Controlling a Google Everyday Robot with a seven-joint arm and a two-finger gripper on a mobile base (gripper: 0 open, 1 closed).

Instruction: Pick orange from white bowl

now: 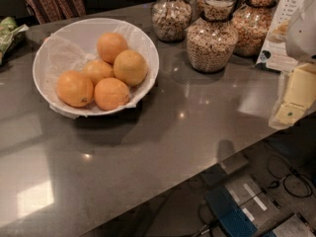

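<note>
The white bowl [49, 58], lined with crinkled white paper, sits on the grey counter at the left. It holds several oranges. The orange [75, 88], deep orange with a small dark stem dot, lies at the bowl's front left. A paler yellowish-orange fruit [130, 67] lies at the bowl's right, and a smaller orange [98, 70] in the middle. My gripper [295, 100], pale yellow with a white housing above, hangs at the far right edge of the view. It is well away from the bowl, over the counter's right end.
Three glass jars of grain [211, 38] stand at the back right of the bowl. A printed card [281, 28] leans behind the gripper. A green packet [7, 31] lies at the far left. The counter's front edge [197, 167] runs diagonally, with floor and cables below.
</note>
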